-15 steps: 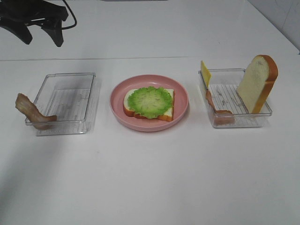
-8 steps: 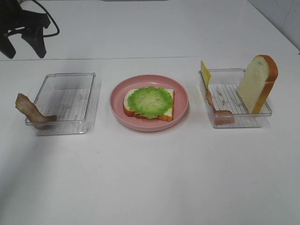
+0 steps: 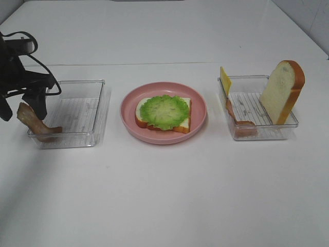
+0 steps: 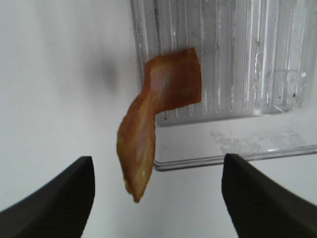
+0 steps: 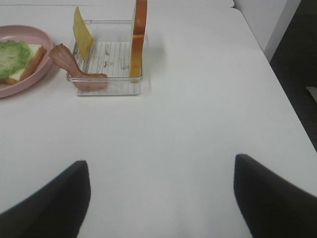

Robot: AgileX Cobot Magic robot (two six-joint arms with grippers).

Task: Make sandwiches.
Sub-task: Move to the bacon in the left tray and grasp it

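While left jaws gape, wavy brown bacon [image 4: 148, 134], ribbed clear tray [image 4: 237, 59]

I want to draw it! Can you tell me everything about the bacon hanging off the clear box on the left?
The bacon is a wavy, reddish-brown strip, shiny like plastic, paler at its tip. One end lies inside the clear box, it bends over the rim, and the other end sticks out over the white table. The left claw hangs open above it, not gripping it.

Left gripper [image 3: 23, 110]: matte black, broad tapered fingers [image 4: 59, 193]; black cable [image 3: 45, 68] looped.
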